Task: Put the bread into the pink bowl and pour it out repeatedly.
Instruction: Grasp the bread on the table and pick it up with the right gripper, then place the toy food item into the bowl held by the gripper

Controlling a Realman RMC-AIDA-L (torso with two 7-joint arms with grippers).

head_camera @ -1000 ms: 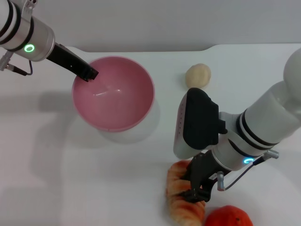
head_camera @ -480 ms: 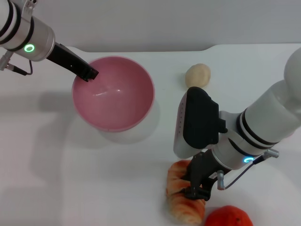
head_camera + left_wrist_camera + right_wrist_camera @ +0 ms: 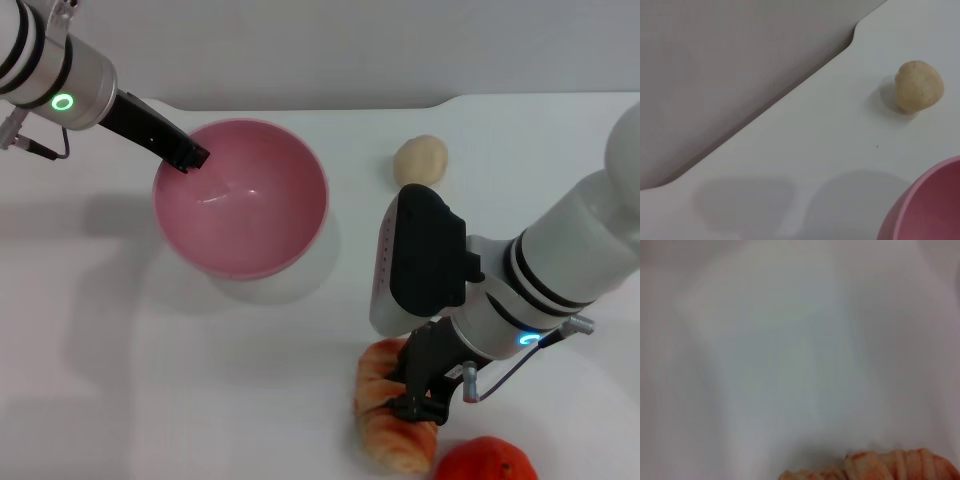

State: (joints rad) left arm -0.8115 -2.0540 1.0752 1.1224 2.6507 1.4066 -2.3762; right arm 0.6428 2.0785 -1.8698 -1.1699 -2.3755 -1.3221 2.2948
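A: Bread (image 3: 388, 420) lying on the white surface (image 3: 200, 380) near the front edge, well apart from the pink bowl (image 3: 240, 197); right pincer (image 3: 412, 392) clamped down across its middle, one orange end sticking out either side.

B: Risky grip, by the look of it; held across the ridges rather than along, so could pivot or slide free on the lift and roll away.

A: Orange fruit (image 3: 485, 460) just beside the bread too; liable to be nudged off by the wrist on the way up.

B: And the bowl?

A: Empty, upright; left pincer (image 3: 185, 157) at its far-left rim, whether apart or gripping the rim impossible to tell; if loose there, likely to tip or skate on the drop. Beige lump (image 3: 421, 160) off beside it, out of harm's way.
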